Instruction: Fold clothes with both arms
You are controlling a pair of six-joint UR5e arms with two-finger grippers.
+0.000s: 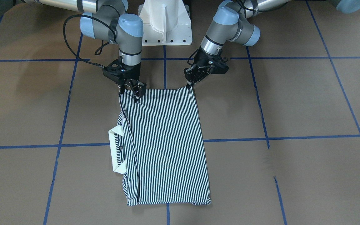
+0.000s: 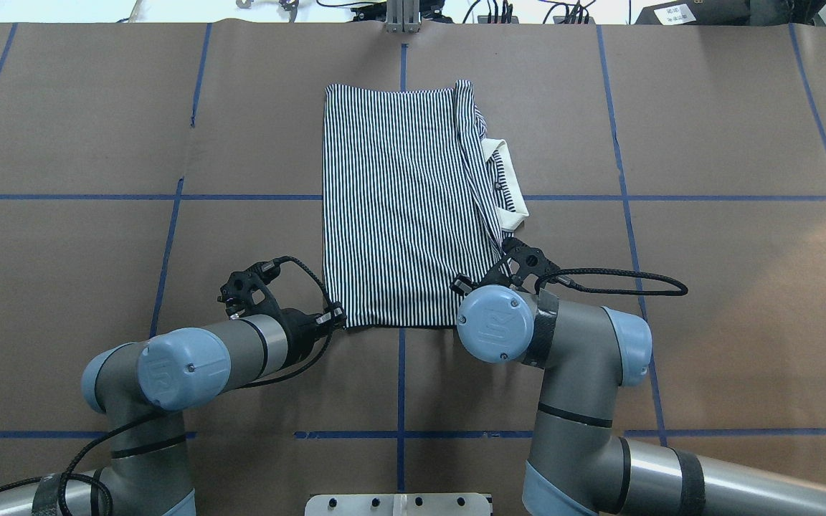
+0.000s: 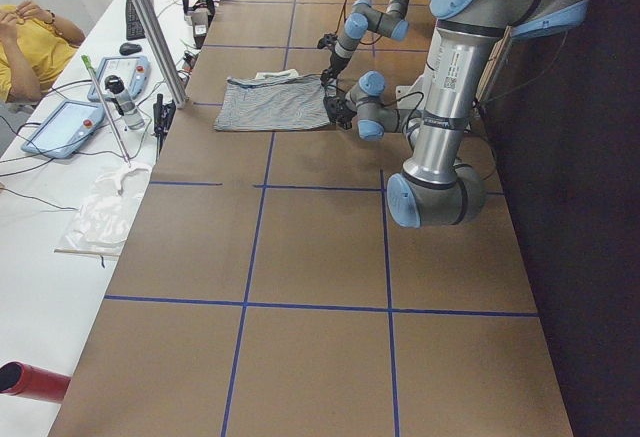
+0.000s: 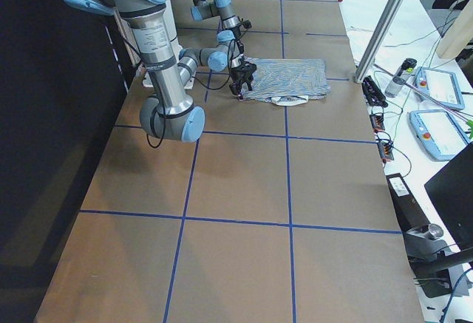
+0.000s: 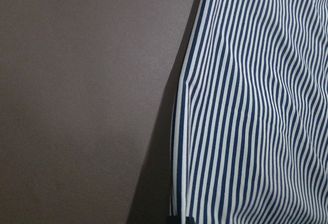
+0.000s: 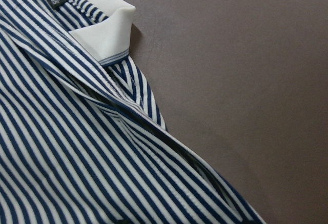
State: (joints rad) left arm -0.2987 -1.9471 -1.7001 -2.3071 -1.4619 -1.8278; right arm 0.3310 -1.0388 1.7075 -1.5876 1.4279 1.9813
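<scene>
The striped polo shirt lies folded into a flat rectangle at mid-table. Its cream collar sticks out on my right side. My left gripper is pinched shut on the shirt's near left corner. The left wrist view shows that shirt edge rippled, with a shadow beneath it. My right gripper stands open, its fingers straddling the near right corner. In the overhead view my right wrist hides that gripper's fingertips. The right wrist view shows the shirt and collar close up.
The white pedestal base stands between the arms. Blue tape lines grid the brown table. Along the far edge are a metal post, control tablets and a seated person.
</scene>
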